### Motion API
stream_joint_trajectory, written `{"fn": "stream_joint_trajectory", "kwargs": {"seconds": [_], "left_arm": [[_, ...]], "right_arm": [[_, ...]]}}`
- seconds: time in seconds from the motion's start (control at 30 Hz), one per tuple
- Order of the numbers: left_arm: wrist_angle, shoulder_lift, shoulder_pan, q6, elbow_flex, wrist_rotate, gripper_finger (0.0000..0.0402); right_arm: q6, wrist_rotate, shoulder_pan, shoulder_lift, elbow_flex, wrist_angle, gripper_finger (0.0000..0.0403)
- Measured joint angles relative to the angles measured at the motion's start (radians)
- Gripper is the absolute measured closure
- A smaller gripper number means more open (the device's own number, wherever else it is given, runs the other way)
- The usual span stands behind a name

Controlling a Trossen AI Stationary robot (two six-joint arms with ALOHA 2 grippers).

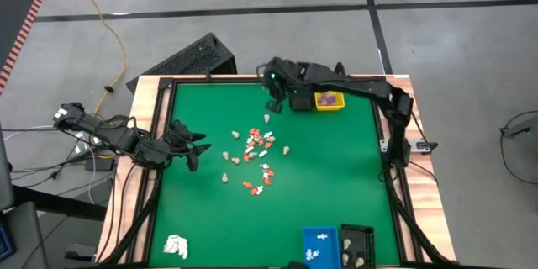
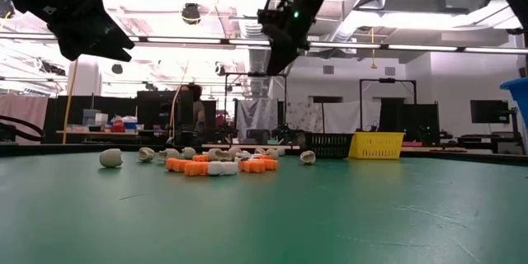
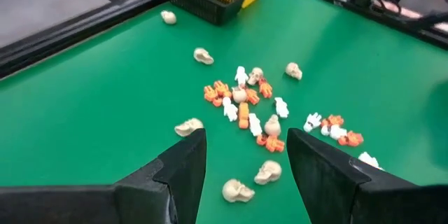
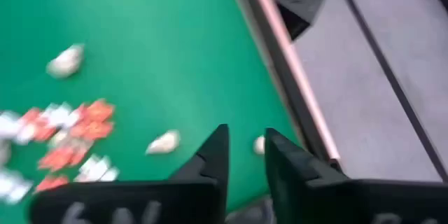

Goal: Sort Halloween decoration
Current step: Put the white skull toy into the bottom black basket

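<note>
Blurred decoration pieces (image 4: 66,136) in right wrist view; blue bin (image 2: 518,111) cut by edge in low view.

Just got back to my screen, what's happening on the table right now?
The decorations mostly still lie loose mid-table: orange, white and beige pieces. The right gripper hangs above the far side near the yellow bin, fingers slightly apart with nothing between them. The left gripper waits open at the left side. A few pieces already sit in the blue bin and black bin.
</note>
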Motion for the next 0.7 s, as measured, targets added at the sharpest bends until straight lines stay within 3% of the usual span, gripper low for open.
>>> {"fn": "stream_joint_trajectory", "kwargs": {"seconds": [0.17, 0.23, 0.37, 0.5, 0.7], "left_arm": [[0.05, -0.002, 0.0, 0.025, 0.0, -0.037, 0.0213], [0.152, -0.002, 0.019, 0.116, 0.0, -0.042, 0.0213], [0.37, 0.008, 0.133, 0.319, 0.006, 0.095, 0.0226], [0.406, 0.049, 0.332, 0.396, 0.006, 0.177, 0.027], [0.626, 0.202, 0.661, 0.435, 0.006, 0.554, 0.0386]], "right_arm": [[0.137, -0.002, -0.078, 0.065, 0.0, 0.116, 0.0228], [0.147, -0.021, -0.09, 0.087, 0.005, 0.104, 0.0214], [0.144, -0.08, -0.1, 0.042, 0.067, 0.008, 0.0219], [0.128, -0.088, -0.078, -0.071, 0.138, -0.089, 0.0241], [0.158, -0.047, -0.003, -0.232, 0.146, -0.104, 0.0272]]}}
